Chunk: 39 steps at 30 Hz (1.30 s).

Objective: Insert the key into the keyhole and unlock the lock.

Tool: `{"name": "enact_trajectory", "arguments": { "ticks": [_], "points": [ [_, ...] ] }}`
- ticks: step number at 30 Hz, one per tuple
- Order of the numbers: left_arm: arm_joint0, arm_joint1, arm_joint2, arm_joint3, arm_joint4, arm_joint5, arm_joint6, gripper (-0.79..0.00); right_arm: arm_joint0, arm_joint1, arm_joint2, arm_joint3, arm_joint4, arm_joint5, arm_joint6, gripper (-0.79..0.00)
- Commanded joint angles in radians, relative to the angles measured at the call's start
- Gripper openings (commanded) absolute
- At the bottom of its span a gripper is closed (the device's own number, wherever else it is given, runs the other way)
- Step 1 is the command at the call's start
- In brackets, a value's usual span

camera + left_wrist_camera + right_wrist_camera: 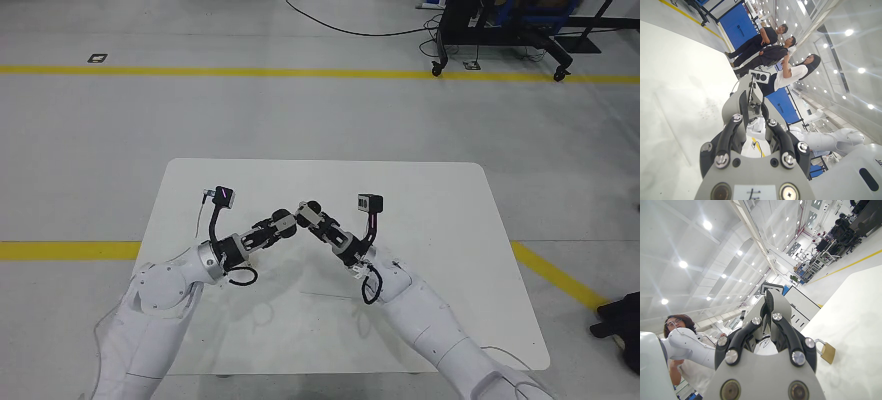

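Both arms meet above the middle of the white table (440,220). My right gripper (303,211) is shut on a thin metal key (752,86), whose tip pokes out past its pads (765,292). My left gripper (284,222) faces it tip to tip and stands open, its black pads (743,106) apart with nothing between them. The key sits just beyond the left fingertips. A brass padlock (826,350) with a silver shackle lies flat on the table beside the right arm.
The table's bare white top (677,79) stretches around both arms. Its far edge and rounded corner (851,275) give onto a grey floor with yellow lines (300,70).
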Motion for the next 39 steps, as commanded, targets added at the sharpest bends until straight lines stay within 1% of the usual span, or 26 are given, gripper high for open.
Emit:
{"name": "enact_trajectory", "arguments": {
  "ticks": [1, 2, 3, 8, 13, 22, 31, 37, 38, 39],
  "points": [
    [-0.004, 0.0, 0.003, 0.002, 0.008, 0.004, 0.005, -0.727, 0.0, -0.001, 0.002, 0.001, -0.001, 0.0, 0.001, -0.785],
    [-0.006, 0.0, 0.005, 0.003, 0.013, 0.006, 0.008, -0.77, 0.001, -0.001, 0.003, 0.003, -0.001, 0.0, 0.002, -0.785],
    [-0.008, 0.001, 0.005, 0.004, 0.018, 0.008, 0.014, -0.785, 0.001, -0.002, 0.004, 0.006, 0.0, 0.0, 0.002, -0.785],
    [-0.015, 0.002, 0.001, 0.009, 0.056, 0.031, 0.051, -0.785, 0.004, -0.005, 0.005, 0.012, 0.004, 0.0, 0.009, -0.785],
    [-0.021, 0.002, 0.002, 0.013, 0.06, 0.04, 0.072, -0.785, 0.008, -0.009, 0.007, 0.019, 0.008, 0.0, 0.017, -0.785],
    [-0.024, 0.004, 0.003, 0.029, 0.011, 0.006, 0.053, -0.785, 0.013, -0.013, 0.011, 0.024, 0.009, 0.0, 0.031, -0.785],
    [-0.02, 0.007, 0.002, 0.036, 0.007, -0.022, 0.055, -0.785, 0.011, -0.018, 0.008, 0.013, 0.031, 0.0, 0.059, -0.785],
    [-0.017, 0.009, 0.0, 0.035, 0.013, -0.024, 0.062, -0.785, 0.01, -0.02, 0.013, 0.012, 0.028, 0.0, 0.065, -0.785],
    [-0.016, 0.009, -0.001, 0.033, 0.013, -0.027, 0.063, -0.785, 0.009, -0.02, 0.013, 0.011, 0.028, 0.0, 0.066, -0.757],
    [-0.015, 0.009, -0.001, 0.032, 0.009, -0.031, 0.064, -0.785, 0.008, -0.02, 0.014, 0.01, 0.027, 0.0, 0.066, -0.696]
  ]
}}
